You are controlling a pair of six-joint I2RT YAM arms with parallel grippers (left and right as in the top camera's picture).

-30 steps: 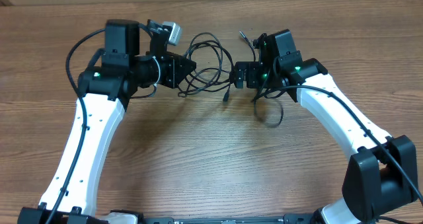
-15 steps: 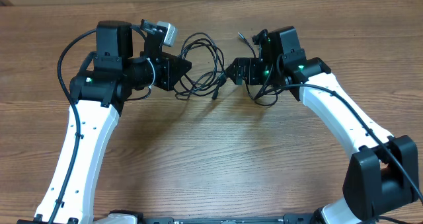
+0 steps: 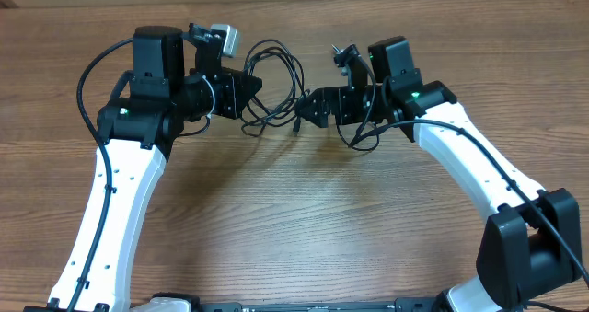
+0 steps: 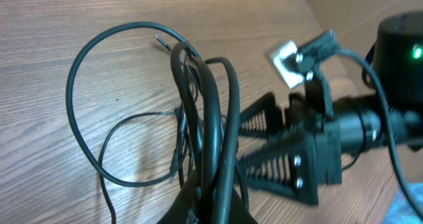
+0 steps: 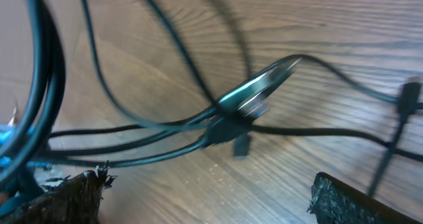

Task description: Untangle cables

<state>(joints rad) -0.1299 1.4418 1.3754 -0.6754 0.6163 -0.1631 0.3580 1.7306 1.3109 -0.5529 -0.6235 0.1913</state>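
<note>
L claw (image 3: 255, 83) grips cables (image 4: 215, 159) above table (image 3: 294, 225); R claw (image 3: 308, 110) agape.

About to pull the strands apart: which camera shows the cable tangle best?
Left wrist: the cables show sharp, with loops and crossings clear and strands bunched into the shut left gripper. Overhead shows them small, strung between that gripper and the open right gripper. Right wrist shows only blurred strands close up.
</note>
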